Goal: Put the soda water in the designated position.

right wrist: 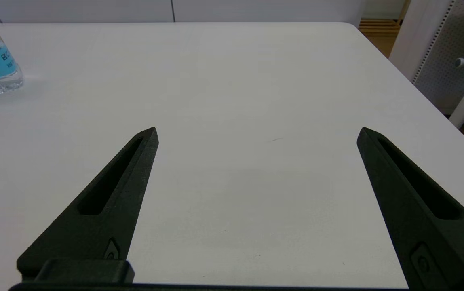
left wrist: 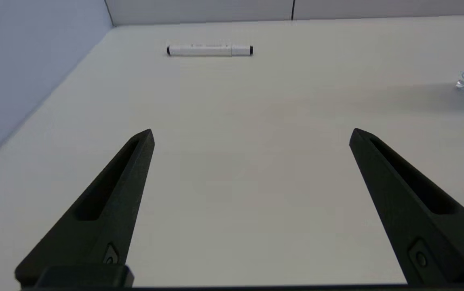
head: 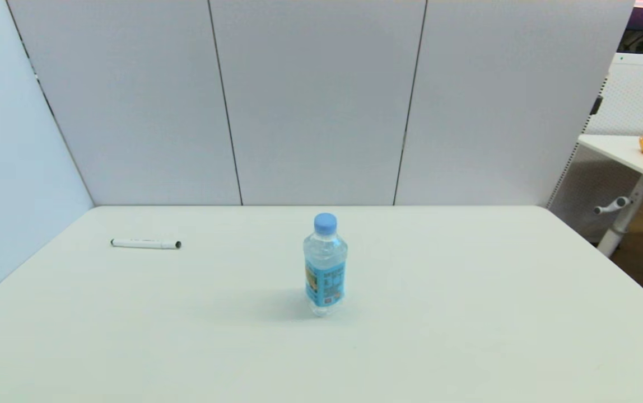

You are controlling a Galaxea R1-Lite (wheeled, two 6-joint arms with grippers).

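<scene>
upright, the soda water (head: 325,264) stands mid-desk (head: 467,313), marker pen (head: 145,243) well apart; left gripper (left wrist: 251,135) and right gripper (right wrist: 257,134) both spread wide, holding nothing

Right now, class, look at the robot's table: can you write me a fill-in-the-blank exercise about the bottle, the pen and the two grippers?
1. The soda water stands ____ on the white table.
2. Its cap is light ____.
3. The marker pen lies to the bottle's ____ in the head view.
4. The left gripper and the right gripper are both ____ and hold nothing.

Missing words: upright; blue; left; open
</scene>
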